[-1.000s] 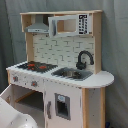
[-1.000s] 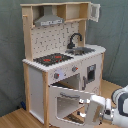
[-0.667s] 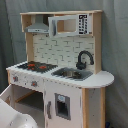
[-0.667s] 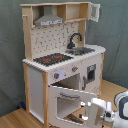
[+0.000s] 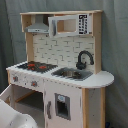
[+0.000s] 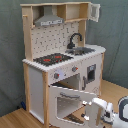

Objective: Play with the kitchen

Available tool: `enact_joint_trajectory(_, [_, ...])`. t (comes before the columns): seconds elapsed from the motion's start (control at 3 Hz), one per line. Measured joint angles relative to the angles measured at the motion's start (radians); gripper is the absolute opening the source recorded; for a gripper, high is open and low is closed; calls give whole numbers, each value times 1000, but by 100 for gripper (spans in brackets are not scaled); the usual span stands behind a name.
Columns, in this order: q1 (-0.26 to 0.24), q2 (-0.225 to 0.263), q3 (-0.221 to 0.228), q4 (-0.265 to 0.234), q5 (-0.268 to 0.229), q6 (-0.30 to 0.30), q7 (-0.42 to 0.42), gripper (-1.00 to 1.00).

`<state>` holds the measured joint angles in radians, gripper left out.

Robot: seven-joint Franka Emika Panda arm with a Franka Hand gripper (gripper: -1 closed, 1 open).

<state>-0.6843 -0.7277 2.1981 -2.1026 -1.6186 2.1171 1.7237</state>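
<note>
— Looking at the first exterior view, where was the kitchen (image 5: 60, 70)?
— It filled the middle, hob (image 5: 36, 65) beside the sink (image 5: 72, 74), faucet (image 5: 84, 59) behind.
— And in the second exterior view?
— Its oven door (image 6: 70, 102) hung open, the pincer (image 6: 102, 111) close by its right edge. The pincer was wide open.

The kitchen (image 6: 60, 65) stands on a wooden floor (image 6: 15, 118).

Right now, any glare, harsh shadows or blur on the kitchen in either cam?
First exterior view: soft even light, no glare on the kitchen, whole frame slightly blurred. Second exterior view: similarly soft, shade inside the open oven, arm cropped at the frame's lower right.
</note>
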Motion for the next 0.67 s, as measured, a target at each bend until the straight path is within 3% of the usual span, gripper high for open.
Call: enact_joint_trajectory(0.67, [3,0,26,-48,137,-140,-15,100])
